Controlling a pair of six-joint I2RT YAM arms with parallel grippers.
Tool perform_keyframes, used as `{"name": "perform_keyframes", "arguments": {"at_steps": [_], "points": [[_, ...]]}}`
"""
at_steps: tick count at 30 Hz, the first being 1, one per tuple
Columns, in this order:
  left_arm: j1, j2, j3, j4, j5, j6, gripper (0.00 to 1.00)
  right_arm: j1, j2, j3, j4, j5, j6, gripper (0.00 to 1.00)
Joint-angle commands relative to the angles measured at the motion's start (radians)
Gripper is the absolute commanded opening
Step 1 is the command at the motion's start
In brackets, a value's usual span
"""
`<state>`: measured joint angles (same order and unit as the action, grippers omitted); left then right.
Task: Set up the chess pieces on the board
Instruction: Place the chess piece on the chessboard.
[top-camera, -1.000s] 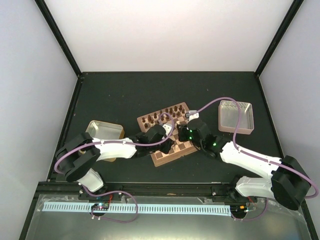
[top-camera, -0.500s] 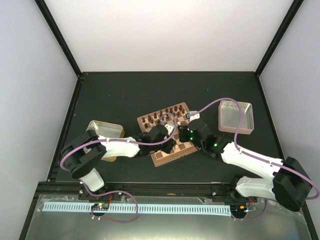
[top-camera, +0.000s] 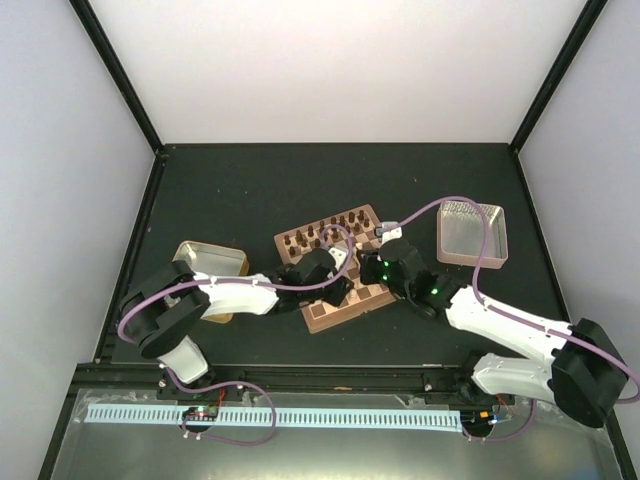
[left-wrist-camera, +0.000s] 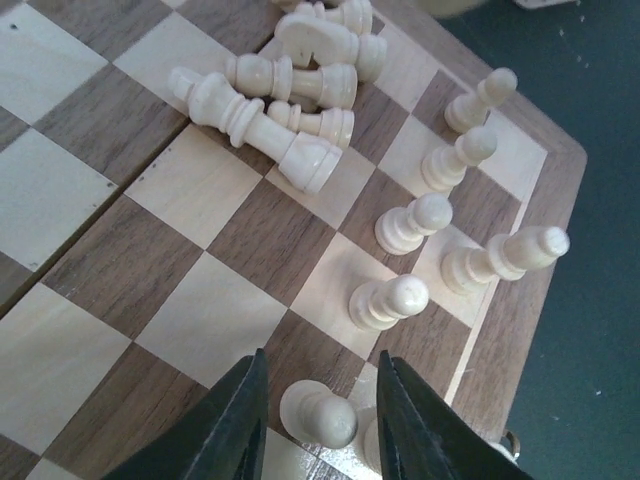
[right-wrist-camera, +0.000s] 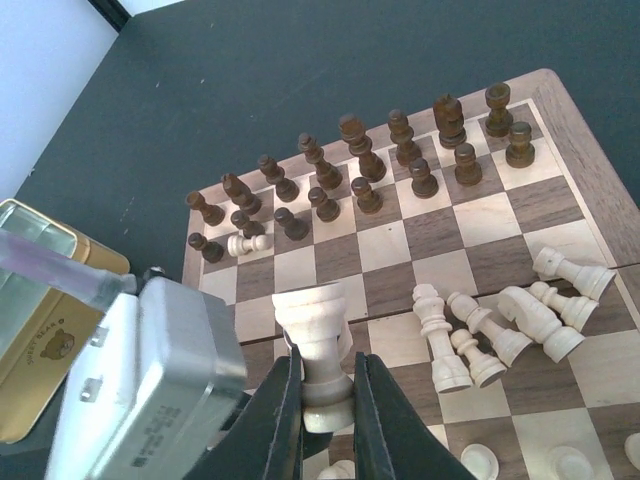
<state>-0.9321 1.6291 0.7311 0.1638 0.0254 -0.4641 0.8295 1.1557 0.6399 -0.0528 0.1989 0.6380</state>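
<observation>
The left arm (top-camera: 235, 293) and right arm (top-camera: 505, 325) share one build: white tubular links joined by bulky black motor housings. A thin purple cable (top-camera: 440, 198) runs along each, standing off in loose loops. Small green lights (top-camera: 386, 265) glow on the right arm's black wrist housings. The left fingers (left-wrist-camera: 235, 430) are smooth, dark, tapering blades; the right fingers (right-wrist-camera: 275, 420) are black and narrow, with flat inner faces.
</observation>
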Motion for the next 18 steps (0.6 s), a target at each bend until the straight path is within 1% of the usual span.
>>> {"name": "perform_keyframes", "arguments": {"at_steps": [1, 5, 10, 11, 14, 16, 18], "points": [[-0.003, -0.077, 0.019, 0.009, -0.034, -0.001, 0.32, -0.004, -0.041, -0.018, 0.008, 0.012, 0.014, 0.05], [0.007, -0.166, -0.017, 0.006, -0.064, -0.022, 0.34, -0.003, -0.064, -0.022, 0.020, -0.009, 0.005, 0.05], [0.030, -0.336, -0.096, 0.021, -0.116, -0.075, 0.35, -0.004, -0.081, 0.001, 0.033, -0.073, -0.016, 0.06], [0.038, -0.390, -0.116, 0.031, -0.124, -0.090, 0.35, -0.004, -0.081, 0.012, 0.033, -0.092, -0.022, 0.05], [0.058, -0.521, -0.182, 0.066, -0.137, -0.139, 0.41, -0.004, -0.079, 0.046, 0.034, -0.179, -0.052, 0.05], [0.071, -0.604, -0.222, 0.096, -0.139, -0.166, 0.47, -0.003, -0.079, 0.071, 0.037, -0.263, -0.078, 0.06], [0.084, -0.684, -0.257, 0.121, -0.143, -0.193, 0.51, -0.004, -0.079, 0.090, 0.056, -0.362, -0.102, 0.06]]}}
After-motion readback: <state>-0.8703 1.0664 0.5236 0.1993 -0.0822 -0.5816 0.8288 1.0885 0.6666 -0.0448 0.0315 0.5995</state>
